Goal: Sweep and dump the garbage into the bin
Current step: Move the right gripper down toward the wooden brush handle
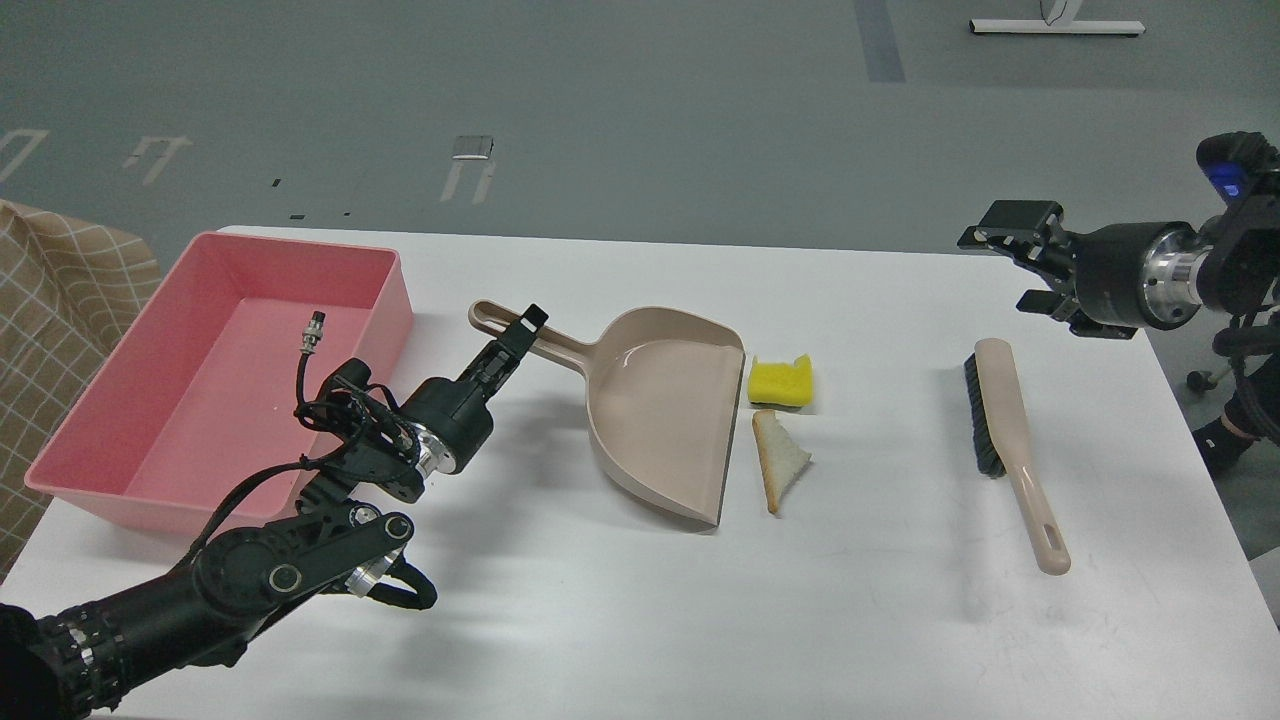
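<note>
The yellow sponge chunk (781,381) and the triangular bread slice (779,459) lie on the white table just right of the open mouth of the beige dustpan (665,405). The pink bin (205,425) stands at the table's left. My left gripper (518,335) is shut on the dustpan handle (545,345), between bin and pan. My right gripper (1022,268) is open and empty, in the air beyond the far end of the brush (1008,430).
The brush lies at the right, black bristles facing left, handle toward the front edge. A checked cloth (55,300) hangs left of the bin. The table's right edge (1190,420) runs close to the brush. My left arm's cable plug (315,335) stands over the inside of the bin.
</note>
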